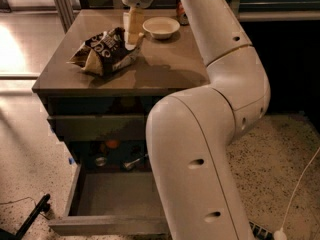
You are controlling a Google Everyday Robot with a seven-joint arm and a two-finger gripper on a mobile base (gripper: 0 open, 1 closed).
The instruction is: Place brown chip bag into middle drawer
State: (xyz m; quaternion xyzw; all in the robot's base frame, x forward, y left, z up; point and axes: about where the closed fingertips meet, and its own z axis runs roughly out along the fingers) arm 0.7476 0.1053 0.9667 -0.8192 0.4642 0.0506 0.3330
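The brown chip bag [104, 54] lies crinkled on the left half of the cabinet top [165, 66], dark foil with tan ends. My gripper [132, 43] hangs down from the top of the view, its tip right at the bag's right end, between the bag and a white bowl [161, 27]; whether it touches the bag I cannot tell. The middle drawer [75, 196] is pulled out at the bottom left, and the visible part of its flat grey floor is bare. My arm [200, 149] covers the drawer's right part.
A closed drawer front [95, 127] sits just under the cabinet top. In the dark recess behind the open drawer lie an orange object [112, 144] and small metallic items [132, 163]. A black cable [30, 218] and a white cord [300, 184] lie on the speckled floor.
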